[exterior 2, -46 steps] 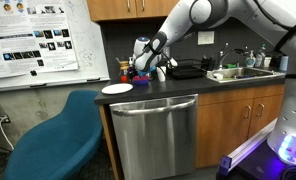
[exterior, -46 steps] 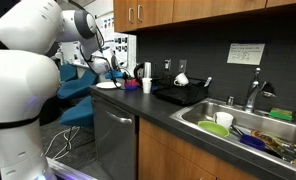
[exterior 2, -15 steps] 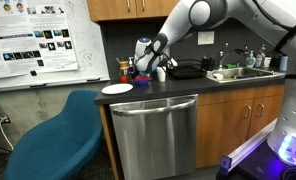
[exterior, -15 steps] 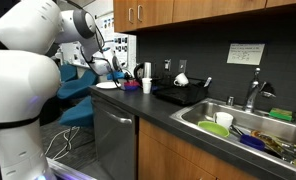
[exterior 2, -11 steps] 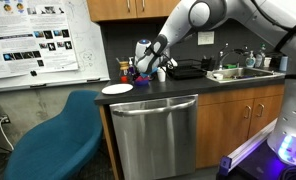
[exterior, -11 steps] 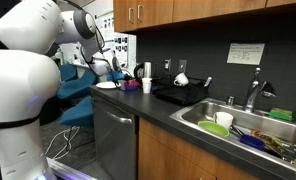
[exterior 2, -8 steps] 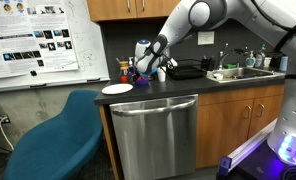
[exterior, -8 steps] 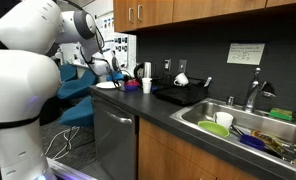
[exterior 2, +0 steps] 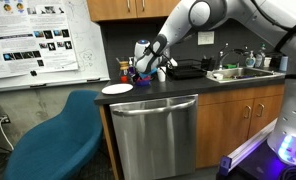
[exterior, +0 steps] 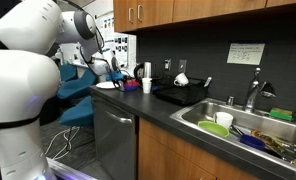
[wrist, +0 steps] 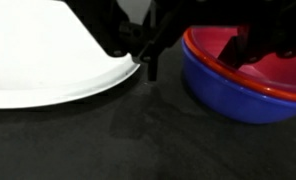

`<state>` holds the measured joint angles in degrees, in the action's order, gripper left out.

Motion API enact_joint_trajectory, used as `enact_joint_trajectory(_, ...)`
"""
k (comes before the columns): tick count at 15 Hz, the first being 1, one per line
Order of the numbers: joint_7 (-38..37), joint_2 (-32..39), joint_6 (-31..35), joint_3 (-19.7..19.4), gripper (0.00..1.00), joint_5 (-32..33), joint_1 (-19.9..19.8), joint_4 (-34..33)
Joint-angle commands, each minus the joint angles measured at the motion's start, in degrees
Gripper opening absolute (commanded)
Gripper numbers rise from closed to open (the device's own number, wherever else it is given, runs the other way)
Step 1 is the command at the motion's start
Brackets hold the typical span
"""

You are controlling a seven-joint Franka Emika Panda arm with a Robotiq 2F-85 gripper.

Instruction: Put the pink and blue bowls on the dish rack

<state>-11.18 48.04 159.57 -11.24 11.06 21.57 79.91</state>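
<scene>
The gripper [wrist: 196,55] is open and holds nothing, its jaws astride the rim of the nested bowls: one finger [wrist: 150,62] hangs just outside the blue bowl [wrist: 238,102], clear of its wall, while the other finger [wrist: 250,42] is inside the pink bowl [wrist: 216,52], which sits in the blue one. The white plate [wrist: 48,60] lies just beside them, near the end edge of the dark counter [wrist: 138,140]. The dish rack [exterior: 183,93] stands well apart along the back edge, in both exterior views [exterior 2: 186,71].
</scene>
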Motion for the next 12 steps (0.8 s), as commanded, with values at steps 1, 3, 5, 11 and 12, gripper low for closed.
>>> enact_joint_trajectory(1, 0.1, 0.3, -1.6, 1.2, 0.49, 0.8, -1.2, -1.5)
enact_joint_trajectory(3, 0.0, 0.5, -1.8, 1.3, 0.39, 0.8, -1.4, -2.0)
enact_joint_trajectory(5, -0.2, 0.6, -2.0, 1.4, 0.16, 0.7, -1.6, -2.5)
enact_joint_trajectory(11, -0.4, 1.1, -2.3, 1.2, 0.08, 0.8, -2.0, -3.6)
enact_joint_trajectory(12, -0.5, 1.3, -2.3, 1.2, 0.08, 0.8, -2.0, -3.8)
